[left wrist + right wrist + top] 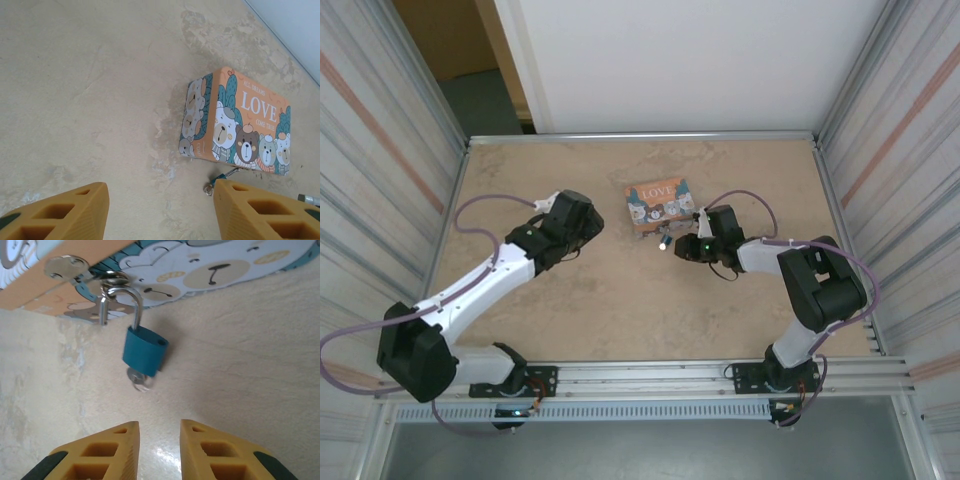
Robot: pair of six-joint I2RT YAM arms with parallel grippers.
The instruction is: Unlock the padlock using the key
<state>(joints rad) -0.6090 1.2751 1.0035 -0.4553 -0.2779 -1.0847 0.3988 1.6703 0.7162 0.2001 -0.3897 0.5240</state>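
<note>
Surface: beige marbled tabletop (620, 310), ribbed metal walls at both sides, white panel behind.
Box: orange bear-print tin (657, 203), mid-tabletop, between the two arms.
Lock: teal padlock (144, 351) hanging tilted from hasp (65, 265) on tin; key (139, 380) seated in keyway underneath.
Bow: shackle (125, 292) with left leg apparently free of body, right leg seated.
Progress: judged unlocked or nearly so; remaining, if anything: confirm release, lift off hasp.
Right: right claw (159, 450) just below key, fingers slightly parted, pinching nothing; arm folded low, wrist reaching toward tin.
Left: left claw (157, 210) spread wide, empty, aimed at tin's end, apart from it; arm stretched diagonally.
</note>
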